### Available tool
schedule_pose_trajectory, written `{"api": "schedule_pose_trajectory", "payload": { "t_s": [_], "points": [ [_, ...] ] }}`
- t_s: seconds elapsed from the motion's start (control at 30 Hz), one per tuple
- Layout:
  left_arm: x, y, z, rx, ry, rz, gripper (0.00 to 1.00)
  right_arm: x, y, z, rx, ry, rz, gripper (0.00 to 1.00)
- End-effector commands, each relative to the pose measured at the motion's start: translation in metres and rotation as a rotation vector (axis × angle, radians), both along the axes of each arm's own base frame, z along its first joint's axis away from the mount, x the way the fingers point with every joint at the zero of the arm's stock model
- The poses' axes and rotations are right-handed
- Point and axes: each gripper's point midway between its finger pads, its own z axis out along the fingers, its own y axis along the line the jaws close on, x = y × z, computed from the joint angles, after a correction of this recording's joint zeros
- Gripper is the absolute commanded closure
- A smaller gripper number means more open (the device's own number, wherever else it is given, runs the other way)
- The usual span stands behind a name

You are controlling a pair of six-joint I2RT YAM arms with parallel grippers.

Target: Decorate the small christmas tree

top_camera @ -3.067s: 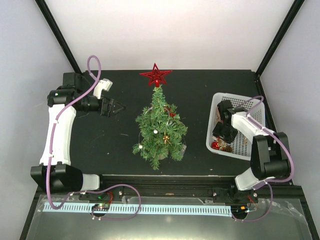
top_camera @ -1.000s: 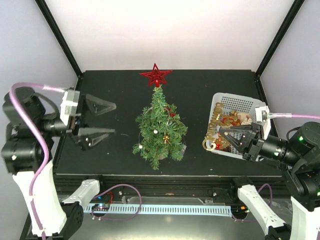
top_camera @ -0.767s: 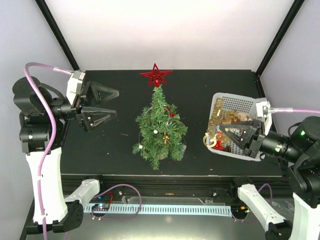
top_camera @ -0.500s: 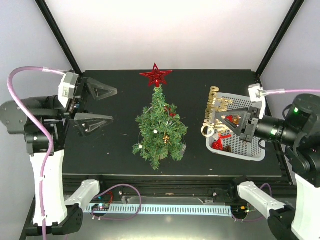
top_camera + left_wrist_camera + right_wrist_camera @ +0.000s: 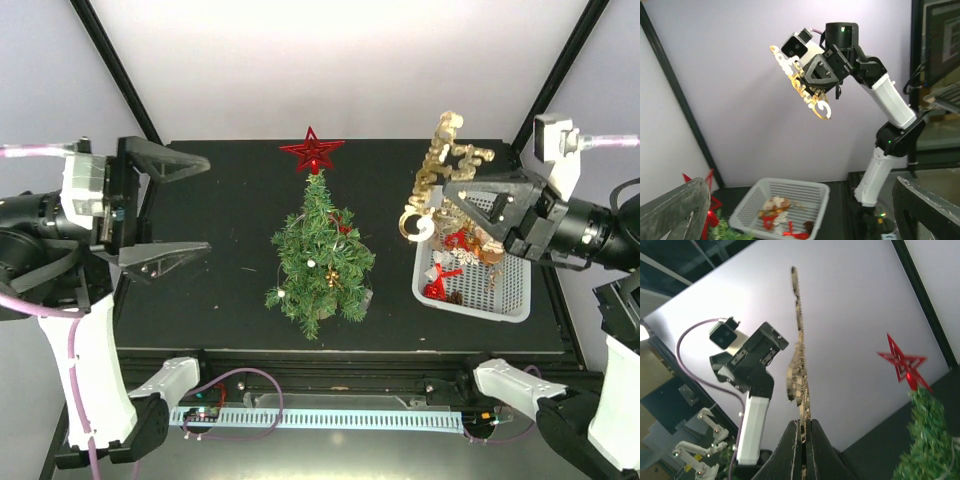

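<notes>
- At the middle of the table (image 5: 230, 310), the small christmas tree (image 5: 320, 262) stands upright between my two arms, a red star (image 5: 312, 152) on its tip.
- My right gripper (image 5: 447, 203) is pinched closed on a gold glitter ornament (image 5: 437, 160), raised high over the white basket (image 5: 505, 300).
- My left gripper (image 5: 203, 205) hangs spread wide, holding nothing.
- The tree looks light and easily tipped, its branches bristly and yielding. I would steady it by the stem, not the tips, and hang from a firmer branch.
</notes>
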Motion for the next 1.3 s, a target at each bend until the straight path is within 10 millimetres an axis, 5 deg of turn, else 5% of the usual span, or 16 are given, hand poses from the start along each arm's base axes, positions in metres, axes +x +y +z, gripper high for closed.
{"api": "schedule_pose_trajectory", "payload": {
  "t_s": [0.0,0.13,0.3,0.43,0.67,0.9,1.27],
  "points": [
    [-0.010,0.002,0.012,0.070,-0.057,0.057,0.01,0.022,0.008,0.028,0.073,0.009,0.008,0.99],
    [0.010,0.009,0.034,-0.029,-0.071,0.211,0.01,0.055,0.005,0.026,0.043,0.055,-0.124,0.99],
    [0.052,0.030,0.039,-0.096,-0.022,0.450,0.01,0.117,-0.007,-0.013,-0.062,0.216,-0.374,0.99],
    [0.080,0.052,0.019,-0.071,-0.007,0.663,0.01,0.149,-0.029,-0.041,-0.093,0.321,-0.580,0.99],
    [0.117,0.078,-0.042,0.082,0.036,0.857,0.01,0.181,-0.051,-0.127,-0.322,0.590,-0.798,0.99],
    [0.137,0.075,-0.114,0.258,0.108,0.888,0.01,0.180,-0.021,-0.190,-0.574,0.645,-0.735,0.99],
    [0.146,0.059,-0.153,0.319,0.216,0.795,0.01,0.133,0.018,-0.234,-0.680,0.646,-0.460,0.99]
  ]
}}
